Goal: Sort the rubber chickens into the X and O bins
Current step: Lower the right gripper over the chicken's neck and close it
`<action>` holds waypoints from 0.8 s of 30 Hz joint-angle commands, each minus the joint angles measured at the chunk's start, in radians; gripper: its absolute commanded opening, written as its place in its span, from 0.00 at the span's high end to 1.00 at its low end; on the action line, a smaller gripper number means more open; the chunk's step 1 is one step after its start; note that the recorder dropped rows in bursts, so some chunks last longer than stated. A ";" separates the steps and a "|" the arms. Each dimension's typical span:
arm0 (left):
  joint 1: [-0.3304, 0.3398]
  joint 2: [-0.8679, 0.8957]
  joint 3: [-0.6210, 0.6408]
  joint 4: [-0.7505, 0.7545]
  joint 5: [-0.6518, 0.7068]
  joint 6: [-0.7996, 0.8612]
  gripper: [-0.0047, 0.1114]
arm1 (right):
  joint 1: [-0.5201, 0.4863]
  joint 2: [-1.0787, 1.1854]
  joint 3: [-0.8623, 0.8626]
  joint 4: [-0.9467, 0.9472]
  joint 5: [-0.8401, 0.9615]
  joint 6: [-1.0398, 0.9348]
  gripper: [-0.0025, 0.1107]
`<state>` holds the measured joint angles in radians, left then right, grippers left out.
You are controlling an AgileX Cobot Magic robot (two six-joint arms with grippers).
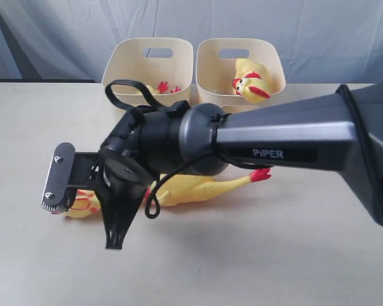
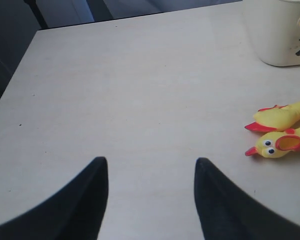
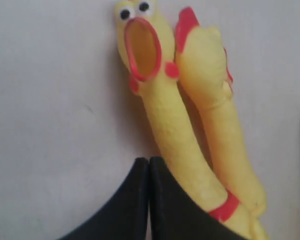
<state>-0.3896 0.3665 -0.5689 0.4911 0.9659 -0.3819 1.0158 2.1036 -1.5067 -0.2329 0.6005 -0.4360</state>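
Chickens first: an open-beaked rubber chicken [image 3: 160, 125] and a second chicken [image 3: 215, 100] lie side by side on the counter [image 1: 274, 255], necks touching and heads pointing the same way, at about 8 o'clock in my exterior view. My right claw [image 3: 149, 162] hangs over them pinched fully closed and holding nothing, its tips just beside the open-beaked one's neck. I judge it is lined up for a pick but must spread before it can take one. My left claw [image 2: 151, 162] is half open and empty above bare counter, off to one side of the pair. At 12 o'clock two cream bins stand side by side: the left bin [image 1: 115, 64] shows red feet [image 1: 161, 87], and the right bin [image 1: 277, 64] holds a head piece [image 1: 249, 83]. The counter is pale and matte; a grey-blue curtain [image 1: 306, 19] closes the back.
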 commanded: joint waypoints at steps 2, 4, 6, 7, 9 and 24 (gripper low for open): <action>0.001 -0.005 -0.006 0.002 -0.002 0.002 0.53 | 0.002 0.045 -0.099 -0.047 0.165 0.126 0.97; 0.001 -0.005 -0.006 0.002 -0.002 0.002 0.53 | 0.004 0.058 -0.129 -0.049 0.211 0.126 0.97; 0.001 -0.005 -0.006 0.002 -0.002 0.002 0.53 | 0.008 0.068 -0.141 -0.053 0.226 0.126 0.97; 0.001 -0.005 -0.006 0.002 -0.002 0.002 0.53 | 0.011 0.070 -0.143 -0.055 0.226 0.126 0.96; 0.001 -0.005 -0.006 0.002 -0.002 0.002 0.53 | 0.021 0.070 -0.143 -0.059 0.213 0.115 0.87; 0.001 -0.005 -0.006 0.000 -0.002 0.002 0.53 | 0.042 0.088 -0.143 -0.192 0.126 0.117 0.48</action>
<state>-0.3896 0.3665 -0.5689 0.4911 0.9686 -0.3800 1.0563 2.1810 -1.6431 -0.4033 0.7375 -0.3166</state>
